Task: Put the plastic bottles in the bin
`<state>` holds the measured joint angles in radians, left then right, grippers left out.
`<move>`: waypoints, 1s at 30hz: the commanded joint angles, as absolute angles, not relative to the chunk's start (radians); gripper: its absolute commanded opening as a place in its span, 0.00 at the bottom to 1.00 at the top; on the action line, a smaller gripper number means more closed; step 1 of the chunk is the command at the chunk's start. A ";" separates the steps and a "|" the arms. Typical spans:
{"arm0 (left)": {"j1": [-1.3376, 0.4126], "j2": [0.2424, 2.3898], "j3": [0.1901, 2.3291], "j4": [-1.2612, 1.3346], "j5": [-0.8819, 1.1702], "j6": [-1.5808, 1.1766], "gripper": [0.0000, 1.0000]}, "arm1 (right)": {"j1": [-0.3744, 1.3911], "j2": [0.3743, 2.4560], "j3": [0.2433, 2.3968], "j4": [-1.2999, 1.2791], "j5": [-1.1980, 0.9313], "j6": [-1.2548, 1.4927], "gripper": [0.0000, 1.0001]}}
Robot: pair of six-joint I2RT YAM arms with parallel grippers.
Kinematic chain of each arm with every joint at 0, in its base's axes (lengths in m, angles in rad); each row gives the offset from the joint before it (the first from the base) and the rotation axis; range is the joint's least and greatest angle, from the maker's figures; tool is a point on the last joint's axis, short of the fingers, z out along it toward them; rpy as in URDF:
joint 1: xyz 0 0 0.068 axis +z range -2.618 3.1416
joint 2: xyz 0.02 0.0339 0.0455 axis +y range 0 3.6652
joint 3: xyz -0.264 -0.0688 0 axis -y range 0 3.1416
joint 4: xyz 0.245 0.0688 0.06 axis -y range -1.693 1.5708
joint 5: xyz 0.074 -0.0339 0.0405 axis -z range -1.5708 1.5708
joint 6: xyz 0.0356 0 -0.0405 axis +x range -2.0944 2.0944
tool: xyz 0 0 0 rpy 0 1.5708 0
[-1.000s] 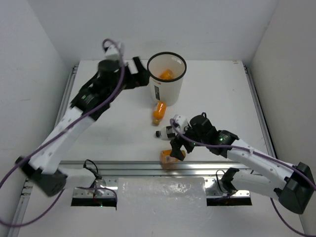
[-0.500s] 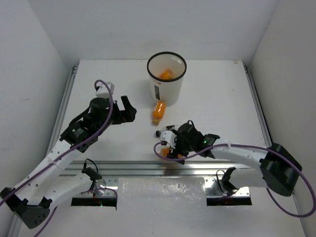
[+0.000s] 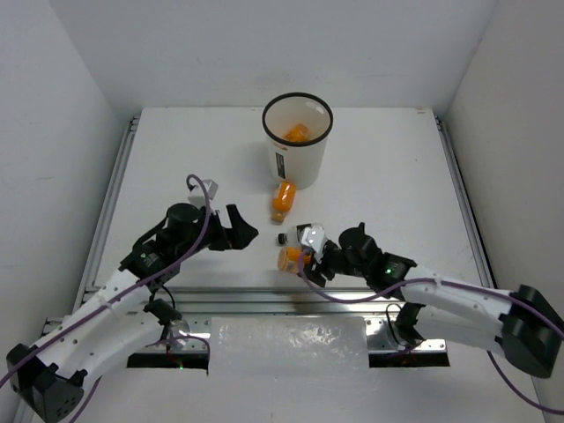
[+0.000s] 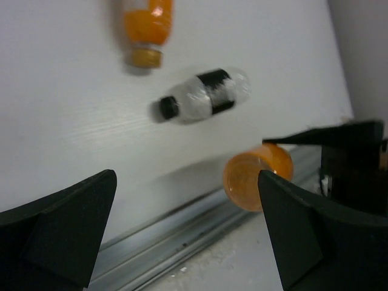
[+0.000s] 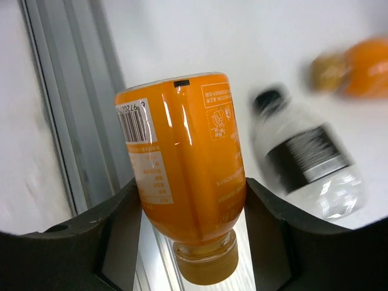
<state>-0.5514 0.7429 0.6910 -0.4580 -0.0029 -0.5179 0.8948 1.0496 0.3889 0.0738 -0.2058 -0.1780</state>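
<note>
Left gripper is wide open with nothing in it, moving above the table on the left side, pointing toward the middle. From its wrist cam you can see both black fingers spread apart with nothing held between them.

Moving right, the bin stands upright at the back centre, with one orange bottle already lying inside. Just in front of the bin, a loose orange bottle lies on its side. Nearer the arms there's a clear bottle with a dark label and black cap, also on its side and apart from the loose one.

Right gripper is clamped on a held orange bottle, jaws pressed against both sides of it, cap pointing back toward the wrist. It sits right by the metal rail at the near edge, just beside the clear bottle. It looks slightly off the table, though it's hard to be sure from these angles.
</note>
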 commanded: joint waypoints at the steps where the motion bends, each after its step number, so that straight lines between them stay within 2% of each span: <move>1: -0.555 0.700 0.597 -0.130 0.325 -0.612 1.00 | 0.904 0.892 0.394 0.279 -0.150 0.097 0.29; 2: -0.557 0.680 0.539 -0.056 0.428 -0.644 1.00 | 0.900 0.875 0.394 0.296 -0.065 0.256 0.30; 4: -0.577 0.664 0.491 0.193 0.485 -0.741 1.00 | 0.900 0.850 0.411 0.275 0.046 0.371 0.32; 6: -0.629 0.646 0.448 0.345 0.454 -0.781 1.00 | 0.900 0.832 0.397 0.337 0.023 0.431 0.31; 11: -0.710 0.748 0.508 0.373 0.356 -0.742 1.00 | 0.899 0.753 0.333 0.592 -0.109 0.465 0.30; 15: -0.744 0.844 0.532 0.431 0.347 -0.738 1.00 | 0.900 0.753 0.393 0.546 -0.158 0.428 0.31; 20: -0.756 0.933 0.598 0.379 0.268 -0.712 0.98 | 0.900 0.755 0.417 0.520 -0.186 0.413 0.31; 22: -0.758 0.949 0.626 0.376 0.262 -0.693 0.84 | 0.900 0.753 0.413 0.520 -0.192 0.405 0.32; 23: -0.758 0.956 0.636 0.373 0.265 -0.690 0.49 | 0.899 0.752 0.411 0.522 -0.195 0.400 0.35; 24: -0.758 0.966 0.661 0.371 0.268 -0.687 0.33 | 0.900 0.744 0.405 0.522 -0.180 0.399 0.39; 25: -0.758 0.969 0.672 0.365 0.271 -0.678 0.22 | 0.900 0.736 0.391 0.532 -0.172 0.402 0.47; 26: -0.758 0.974 0.687 0.359 0.273 -0.673 0.00 | 0.900 0.727 0.382 0.541 -0.164 0.405 0.55; 27: -0.758 0.980 0.701 0.350 0.268 -0.672 0.00 | 0.900 0.706 0.376 0.546 -0.134 0.403 0.83; 28: -0.758 0.985 0.731 0.325 0.240 -0.666 0.00 | 0.899 0.693 0.371 0.516 -0.105 0.411 0.99; 29: -0.756 0.988 0.754 0.295 0.206 -0.660 0.00 | 0.899 0.678 0.386 0.461 -0.045 0.420 0.99; 30: -0.756 1.000 0.831 0.244 0.076 -0.654 0.00 | 0.900 0.642 0.405 0.392 0.118 0.460 0.99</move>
